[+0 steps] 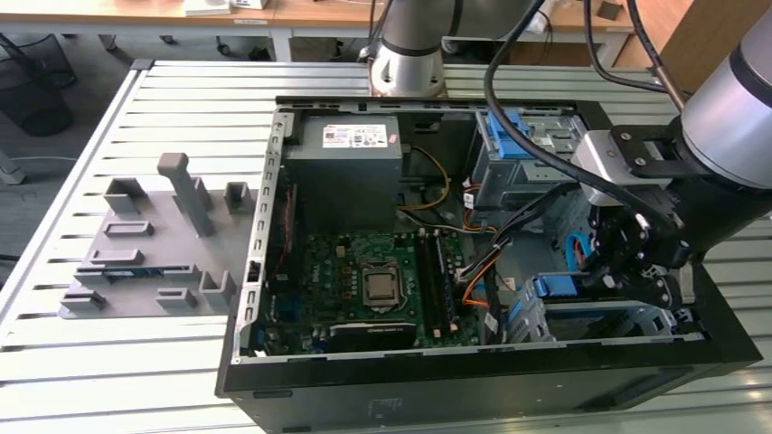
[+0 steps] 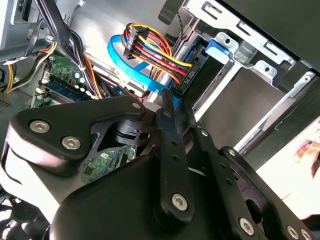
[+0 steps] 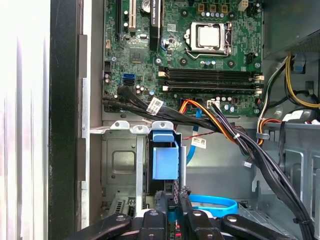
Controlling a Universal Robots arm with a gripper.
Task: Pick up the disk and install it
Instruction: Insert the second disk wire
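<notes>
At about four o'clock in the exterior view, the end effector [image 1: 627,262], fingers nearly closed, hovers at the disk [image 3: 165,161] inside the computer case [image 1: 483,384].

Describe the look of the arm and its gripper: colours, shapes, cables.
In the exterior view the arm is a thick, rounded silver-grey tube, with a second silver-grey column standing behind the case. Black cables loop down along it to a black wrist block. The gripper is black, built of flat linkage bars; in the second wrist view those bars carry round silver screw heads.
</notes>
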